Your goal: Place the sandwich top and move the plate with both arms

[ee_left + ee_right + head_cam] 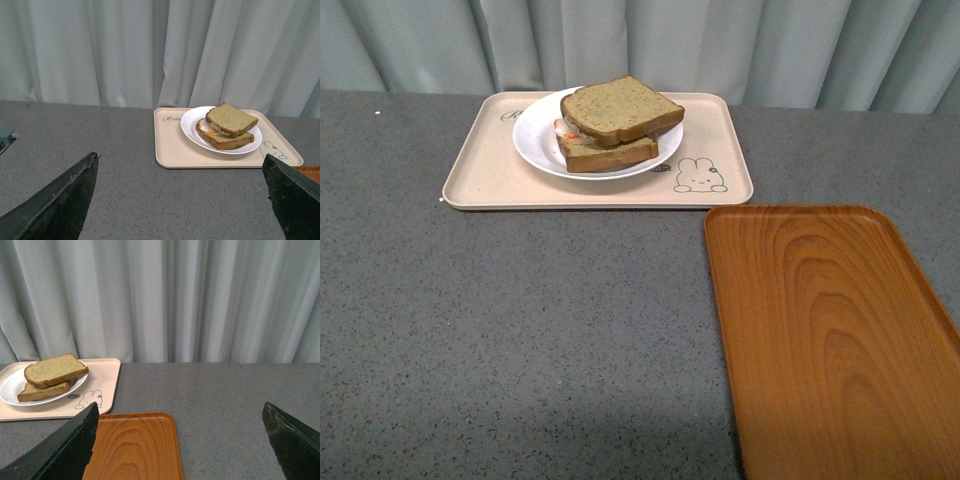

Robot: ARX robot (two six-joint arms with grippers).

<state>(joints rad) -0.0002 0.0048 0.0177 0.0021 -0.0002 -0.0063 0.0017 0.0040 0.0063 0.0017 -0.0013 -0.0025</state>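
Nearest the robot in the front view, neither arm shows; at about four o'clock on the grey desk (520, 330) lies the wood-grain tray (830, 340), bare. Each wrist view shows its own claw spread wide with nothing between the dark fingers: the left claw (182, 200) has a finger (60, 200) low on one side and the other at the far edge, and the right claw (182, 440) stands the same way, one finger (60, 450) overlapping the wooden tray's left edge in the picture. Farther off, at about twelve o'clock, the beige rabbit-printed tray (480, 180) carries the white plate (535, 140), and on the plate the sandwich top (620, 110) already rests, skewed, over the lower slice (610, 152), where a trace of orange and white filling peeks out at the edge. So the placing looks done, and what remains, in my judgement, is the two-armed move of the plate, presumably to the wooden tray, though the task does not say where. The plate and bread lie well ahead of both claws, apart from them, toward eleven o'clock for the right claw and one o'clock for the left. A pale pleated curtain (640, 40) closes the far side.
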